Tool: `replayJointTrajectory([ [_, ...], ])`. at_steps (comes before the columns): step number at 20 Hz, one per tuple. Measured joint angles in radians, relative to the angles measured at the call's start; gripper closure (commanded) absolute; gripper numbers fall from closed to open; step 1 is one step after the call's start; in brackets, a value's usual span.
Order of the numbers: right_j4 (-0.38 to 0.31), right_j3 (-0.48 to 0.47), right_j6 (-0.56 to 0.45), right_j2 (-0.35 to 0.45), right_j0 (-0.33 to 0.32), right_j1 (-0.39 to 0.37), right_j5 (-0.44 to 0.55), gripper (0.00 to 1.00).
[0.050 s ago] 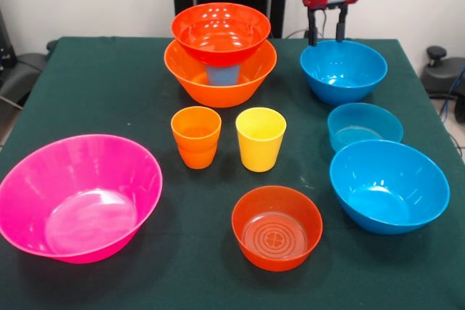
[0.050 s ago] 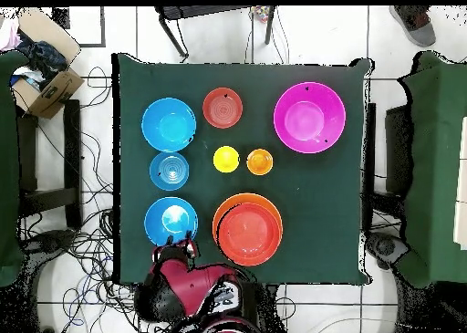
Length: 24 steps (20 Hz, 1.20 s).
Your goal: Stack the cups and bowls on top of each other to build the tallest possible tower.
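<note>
The bowls are glossy, translucent plastic with round flared walls. The tower [image 1: 220, 52] stands near the far edge of the green cloth table [image 1: 94, 92]: a big orange bowl [image 1: 218, 81] holds a blue cup [image 1: 222, 74], and a red-orange bowl [image 1: 220, 30] sits on top. The pink bowl [image 1: 78, 197] is at the near left corner. The orange cup [image 1: 196, 136], with a stepped base, and the yellow cup [image 1: 261, 138] stand in the middle, tapered. A second red-orange bowl [image 1: 277, 226] is at the near edge. Three blue bowls [image 1: 343, 70] line the right edge.

The arm comes down slightly tilted; the gripper [image 1: 327, 33] hangs just above the far blue bowl's rim, fingers [image 1: 312, 27] fully open, holding nothing.
</note>
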Motion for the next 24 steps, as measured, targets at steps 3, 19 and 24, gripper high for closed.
replayJointTrajectory([
  [3, -0.025, 0.000, 0.000, 0.008, -0.009, 0.003, 0.000, 0.00],
  [19, -0.077, -0.009, 0.000, 0.001, -0.032, 0.007, 0.015, 0.00],
  [24, -0.059, -0.018, 0.000, -0.056, 0.002, 0.033, 0.015, 0.00],
])
